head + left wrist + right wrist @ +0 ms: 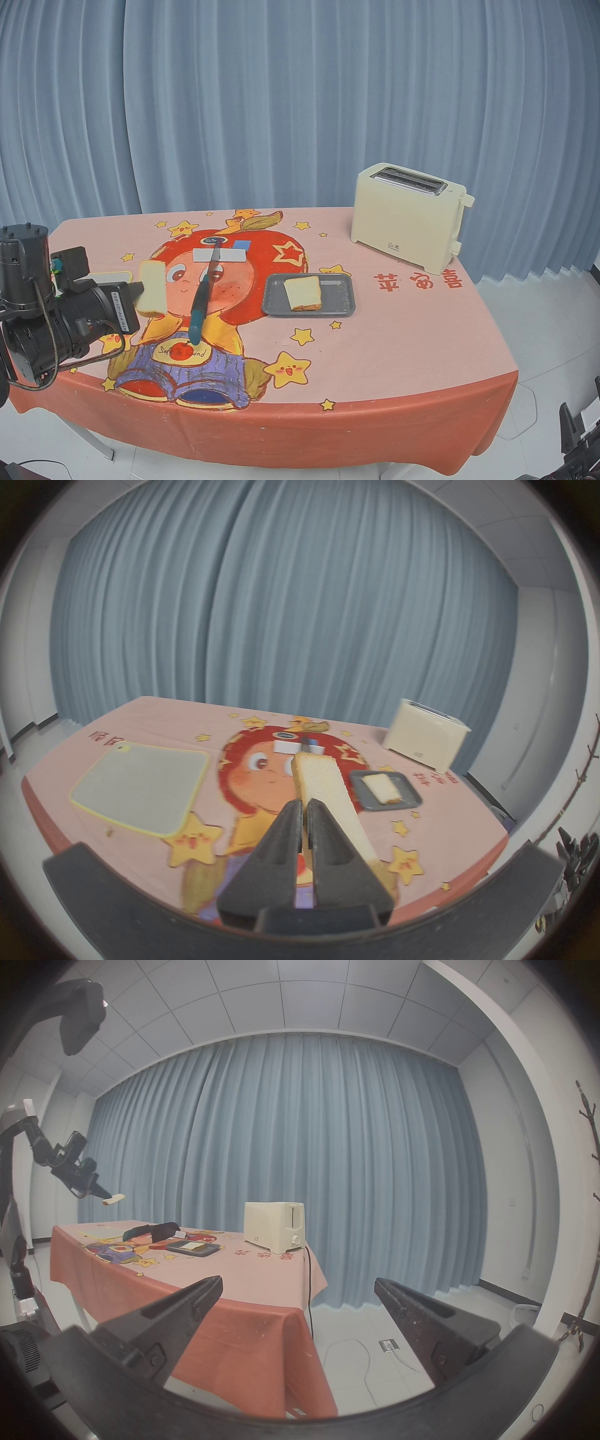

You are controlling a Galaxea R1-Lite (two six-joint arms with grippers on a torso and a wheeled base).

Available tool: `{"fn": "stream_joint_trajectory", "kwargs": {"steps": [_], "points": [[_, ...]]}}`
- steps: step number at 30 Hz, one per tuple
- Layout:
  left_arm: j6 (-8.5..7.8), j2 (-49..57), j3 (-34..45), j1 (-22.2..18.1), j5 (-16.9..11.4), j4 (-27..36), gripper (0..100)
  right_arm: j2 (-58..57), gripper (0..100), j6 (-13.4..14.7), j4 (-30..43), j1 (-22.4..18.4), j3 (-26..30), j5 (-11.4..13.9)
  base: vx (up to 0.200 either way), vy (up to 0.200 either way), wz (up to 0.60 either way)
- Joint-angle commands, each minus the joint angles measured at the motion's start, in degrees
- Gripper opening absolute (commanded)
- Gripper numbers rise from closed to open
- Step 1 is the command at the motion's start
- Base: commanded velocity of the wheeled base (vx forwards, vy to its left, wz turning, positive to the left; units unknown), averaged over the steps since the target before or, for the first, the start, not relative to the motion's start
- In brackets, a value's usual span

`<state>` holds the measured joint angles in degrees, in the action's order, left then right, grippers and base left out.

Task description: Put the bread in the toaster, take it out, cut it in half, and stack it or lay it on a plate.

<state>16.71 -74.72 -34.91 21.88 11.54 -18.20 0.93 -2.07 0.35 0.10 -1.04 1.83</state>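
Left tool [306, 805]: closing narrow on one edge of a bread slice [152, 287], which is hanging clear above the left part of the worktop [400, 350], near the knife [203, 294]. Right tool [297, 1285]: gaping wide off the worktop's right end, holding nothing. A second piece of bread [303, 292] is lying on the grey tray [340, 300], with the toaster [409, 215] standing beyond it. Hazards, as I'm judging them: the soft slice, pinched only at its edge, sagging or slipping free in transit, clipping the knife lying across the way to the tray, or landing over the rim.
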Motion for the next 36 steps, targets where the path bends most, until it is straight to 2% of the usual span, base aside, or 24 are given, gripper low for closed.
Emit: {"fn": "stream_joint_trajectory", "kwargs": {"steps": [1,7,10,13,25,30,36], "points": [[0.07,-1.6,-0.7,1.7,0.2,0.0,0,-0.9,100,0.0,0.0,0.0,0.9,0.0,0.0,0.0,0.0],[0.43,-5.0,-3.1,4.5,0.2,0.0,0,-0.9,100,0.0,0.0,0.0,0.9,0.0,0.0,0.0,0.0],[-0.1,-7.3,-4.2,4.9,0.1,0.0,0,-0.9,100,0.0,0.0,0.0,0.9,0.0,0.0,0.0,0.0],[-0.01,-10.1,-6.5,7.3,0.4,0.0,0,-0.9,100,0.0,0.0,0.0,0.9,0.0,0.0,0.0,0.0],[0.34,-23.1,-17.1,9.6,0.5,-0.3,0,-0.9,100,0.0,0.0,0.0,0.9,0.0,0.0,0.0,0.0],[0.43,-32.8,-22.5,9.6,0.9,-8.1,0,-0.9,100,0.0,0.1,0.0,0.9,0.0,0.0,0.0,0.0],[0.6,-39.8,-28.3,9.7,0.8,-8.5,0,-0.9,100,0.0,0.0,-0.1,0.9,0.0,0.0,0.0,0.0]]}}
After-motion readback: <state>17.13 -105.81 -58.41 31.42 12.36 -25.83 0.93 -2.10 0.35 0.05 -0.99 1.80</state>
